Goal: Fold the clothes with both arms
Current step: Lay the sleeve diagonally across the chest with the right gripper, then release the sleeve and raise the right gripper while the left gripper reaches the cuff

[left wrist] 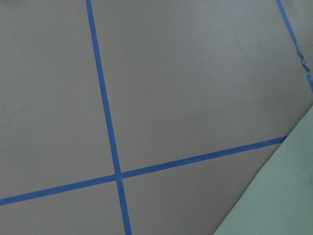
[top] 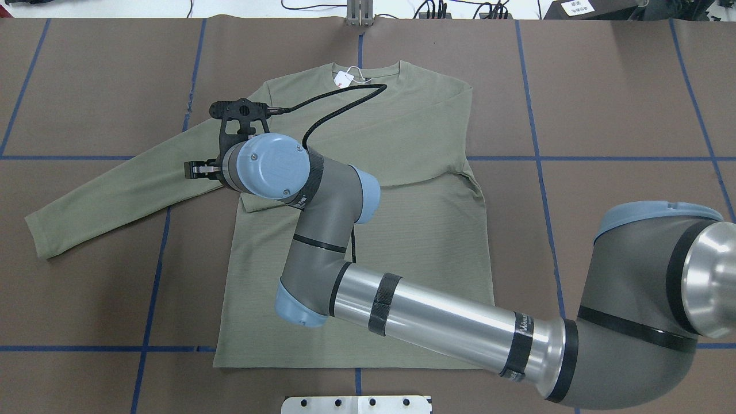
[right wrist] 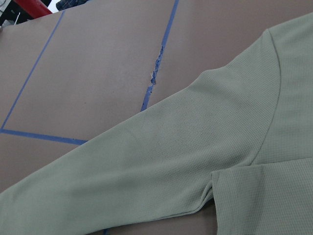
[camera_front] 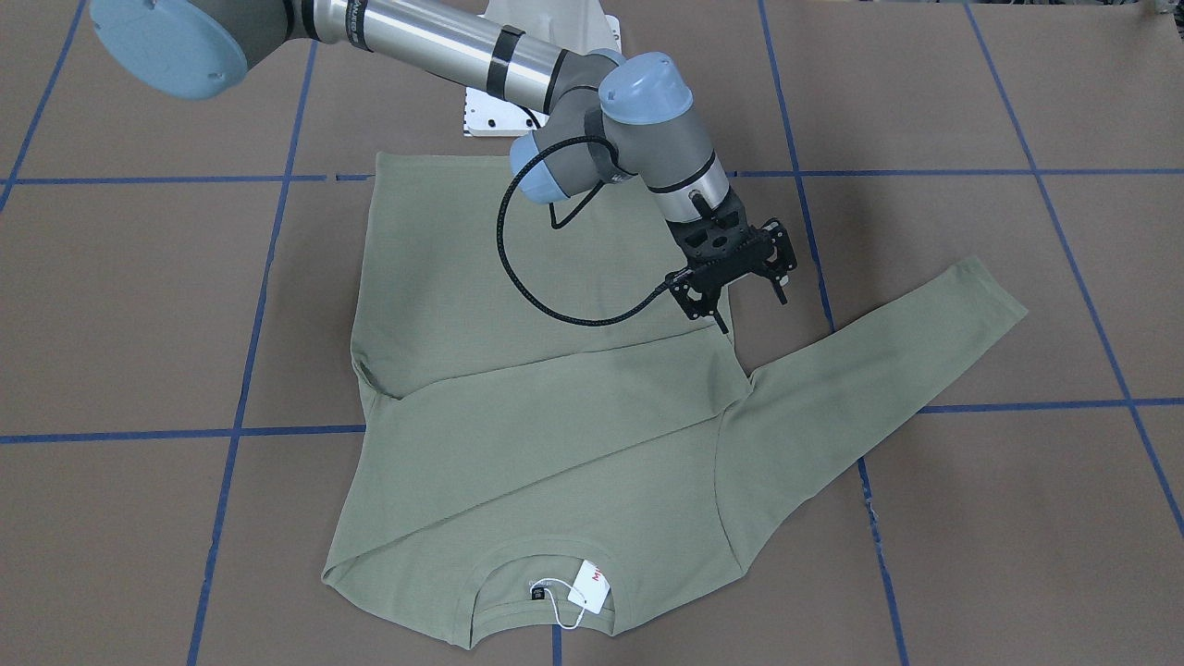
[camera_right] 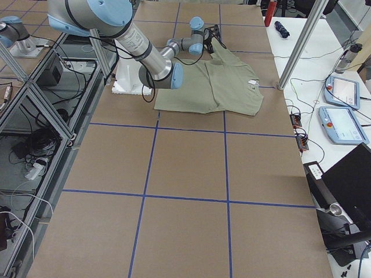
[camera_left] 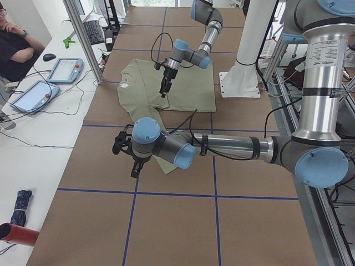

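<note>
The clothes are one olive-green long-sleeved shirt [top: 414,241] lying flat, its collar with the white hang tag [camera_front: 589,585] away from the robot. One sleeve is folded slantwise across the chest, its cuff [top: 253,202] near the opposite armpit. The other sleeve [camera_front: 888,370] lies stretched out on the table. My right gripper [camera_front: 749,310] reaches across and hovers just above the folded cuff, open and holding nothing. My left gripper [camera_left: 130,163] hangs high over bare table beyond the stretched sleeve; I cannot tell its state. The left wrist view shows only a shirt corner [left wrist: 283,196].
Brown table cover with a blue tape grid [top: 537,158]. The white pedestal base [camera_front: 546,74] stands behind the hem. At the far side are a side table with teach pendants [camera_left: 64,69], a frame post [camera_left: 83,39] and a seated person [camera_left: 16,44].
</note>
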You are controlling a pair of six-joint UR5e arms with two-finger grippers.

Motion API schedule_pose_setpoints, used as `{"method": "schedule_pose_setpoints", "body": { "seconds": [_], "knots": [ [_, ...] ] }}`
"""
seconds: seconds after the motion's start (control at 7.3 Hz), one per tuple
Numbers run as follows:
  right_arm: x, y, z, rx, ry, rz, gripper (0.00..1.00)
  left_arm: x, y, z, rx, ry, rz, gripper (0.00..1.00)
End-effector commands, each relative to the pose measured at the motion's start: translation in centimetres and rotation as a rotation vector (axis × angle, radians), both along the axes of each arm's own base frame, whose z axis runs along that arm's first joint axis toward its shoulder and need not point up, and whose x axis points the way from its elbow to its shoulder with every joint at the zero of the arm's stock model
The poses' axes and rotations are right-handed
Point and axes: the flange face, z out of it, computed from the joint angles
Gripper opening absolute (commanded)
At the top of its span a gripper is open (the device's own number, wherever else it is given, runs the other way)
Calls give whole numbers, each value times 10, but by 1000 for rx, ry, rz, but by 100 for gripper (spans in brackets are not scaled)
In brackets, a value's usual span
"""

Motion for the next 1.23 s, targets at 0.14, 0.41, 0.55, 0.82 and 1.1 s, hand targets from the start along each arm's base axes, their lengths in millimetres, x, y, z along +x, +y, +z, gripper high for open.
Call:
{"method": "schedule_pose_setpoints", "body": {
  "seconds": [0.14,0.41,0.55,0.82,1.1],
  "knots": [
    [34,-4,12,-178,113,10,100,36,-3,-7,-72,-19,-109,100],
    [100,-24,29,-299,243,-59,100,69,35,11,-71,39,-169,100],
    [134,-33,40,-312,341,-102,100,91,42,16,-78,-2,-228,100],
    [241,-29,95,-294,517,-149,100,144,86,4,-198,1,-320,100],
    [356,-29,173,-258,538,-232,100,174,113,-15,-305,60,-354,100]
  ]
}}
